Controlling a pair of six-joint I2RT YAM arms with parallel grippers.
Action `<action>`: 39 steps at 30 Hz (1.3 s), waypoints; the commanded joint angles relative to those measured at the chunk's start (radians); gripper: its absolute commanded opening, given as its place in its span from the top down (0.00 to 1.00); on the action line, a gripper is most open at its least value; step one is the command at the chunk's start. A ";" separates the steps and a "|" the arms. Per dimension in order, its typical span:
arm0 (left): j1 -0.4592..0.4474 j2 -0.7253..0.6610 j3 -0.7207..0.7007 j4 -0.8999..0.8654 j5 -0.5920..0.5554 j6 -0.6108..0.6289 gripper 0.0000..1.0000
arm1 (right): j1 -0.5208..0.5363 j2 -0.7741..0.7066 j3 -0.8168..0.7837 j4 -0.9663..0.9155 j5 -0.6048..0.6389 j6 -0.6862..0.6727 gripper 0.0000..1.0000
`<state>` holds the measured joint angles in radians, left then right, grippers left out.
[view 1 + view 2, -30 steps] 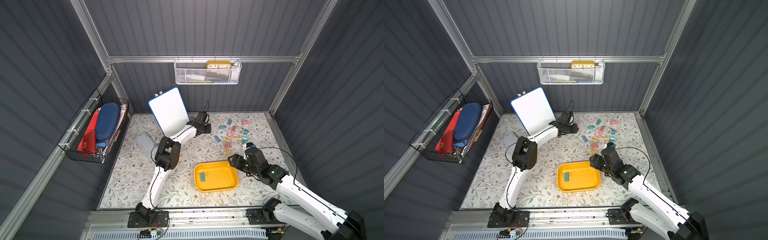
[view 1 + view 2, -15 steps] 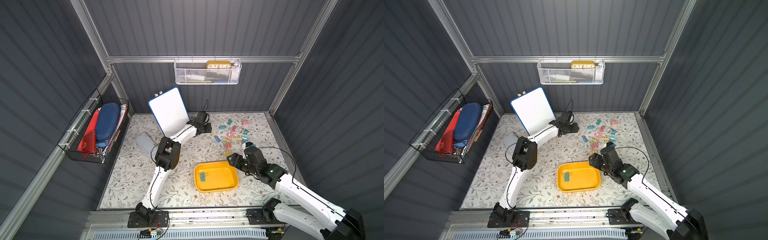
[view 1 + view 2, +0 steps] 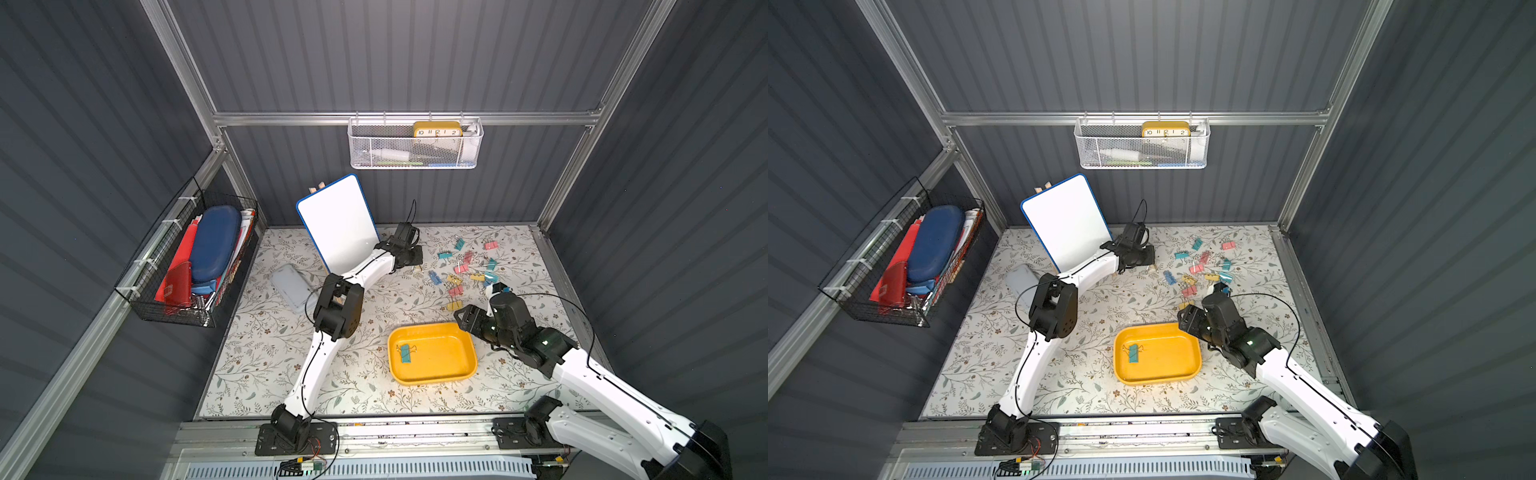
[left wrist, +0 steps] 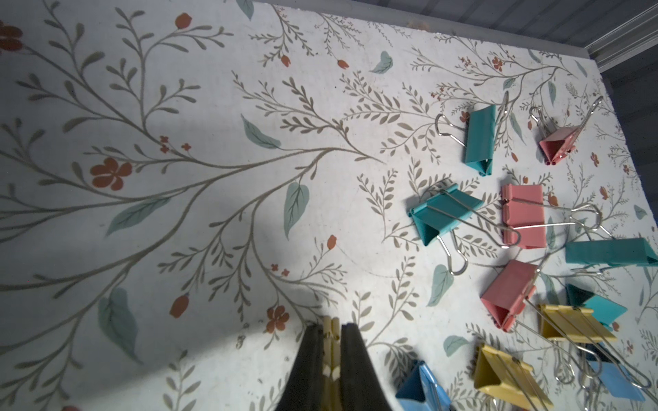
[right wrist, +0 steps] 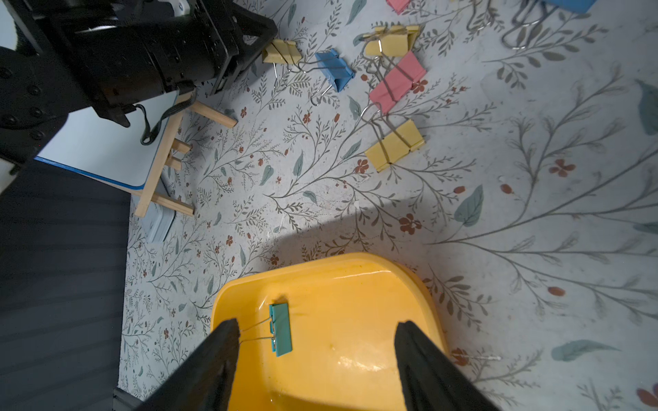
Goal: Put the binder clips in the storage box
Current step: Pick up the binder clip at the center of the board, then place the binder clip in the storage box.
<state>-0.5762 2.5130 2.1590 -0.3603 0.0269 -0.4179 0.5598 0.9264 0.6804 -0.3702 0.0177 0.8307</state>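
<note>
The yellow storage box (image 3: 432,376) (image 3: 1158,377) (image 5: 320,263) lies at the front middle of the table, and one teal binder clip (image 3: 405,353) (image 5: 281,329) rests inside it. Several loose binder clips (image 3: 469,270) (image 3: 1204,266) (image 4: 445,213) in teal, pink, yellow and blue are scattered at the back right. My left gripper (image 3: 415,266) (image 4: 331,327) is low on the table at the left edge of that scatter, shut on a pale yellow binder clip (image 4: 329,338) (image 5: 281,51). My right gripper (image 3: 459,318) (image 5: 317,322) hangs open over the box's far right corner, holding nothing.
A whiteboard on a wooden easel (image 3: 338,222) stands at the back, just left of my left gripper. A grey lidded box (image 3: 293,286) lies on the left of the table. A black wire basket (image 3: 195,257) hangs on the left wall, a white mesh basket (image 3: 415,145) on the back wall.
My left gripper's jaws have closed on the yellow clip. The right gripper has drifted slightly left towards the box, still open.
</note>
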 commanded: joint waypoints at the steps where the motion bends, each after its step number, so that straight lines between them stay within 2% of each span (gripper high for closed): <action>1: -0.002 -0.091 -0.025 -0.028 0.040 -0.012 0.96 | -0.008 0.014 0.054 0.004 -0.015 0.016 0.26; 4: -0.002 -0.179 -0.053 0.011 0.120 -0.029 1.00 | -0.050 0.025 0.069 0.068 -0.100 0.059 0.25; 8: -0.001 -0.344 -0.161 0.189 0.204 -0.092 1.00 | -0.149 0.028 0.073 0.194 -0.214 0.178 0.24; 11: -0.005 -0.484 -0.312 0.395 0.258 -0.167 1.00 | -0.210 0.033 0.055 0.380 -0.313 0.300 0.20; 13: -0.008 -0.579 -0.441 0.562 0.278 -0.224 1.00 | -0.228 0.043 0.026 0.543 -0.328 0.396 0.15; 17: -0.029 -0.701 -0.608 0.789 0.268 -0.288 1.00 | -0.238 0.103 0.009 0.811 -0.327 0.533 0.14; 22: -0.051 -0.755 -0.700 0.923 0.263 -0.309 1.00 | -0.236 0.189 0.031 1.041 -0.346 0.631 0.15; 30: -0.089 -0.741 -0.705 0.992 0.279 -0.321 1.00 | -0.235 0.324 0.073 1.300 -0.374 0.737 0.19; 32: -0.099 -0.742 -0.703 0.992 0.274 -0.317 1.00 | -0.236 0.345 0.088 1.321 -0.368 0.749 0.25; 37: -0.112 -0.725 -0.701 0.973 0.274 -0.317 1.00 | -0.233 0.399 0.157 1.335 -0.418 0.767 0.57; 39: -0.116 -0.723 -0.706 0.976 0.271 -0.318 1.00 | -0.229 0.415 0.160 1.357 -0.418 0.781 0.75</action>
<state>-0.6872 1.7798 1.4555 0.5835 0.2890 -0.7258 0.3256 1.3312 0.8093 0.9009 -0.3676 1.5867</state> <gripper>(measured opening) 0.119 0.315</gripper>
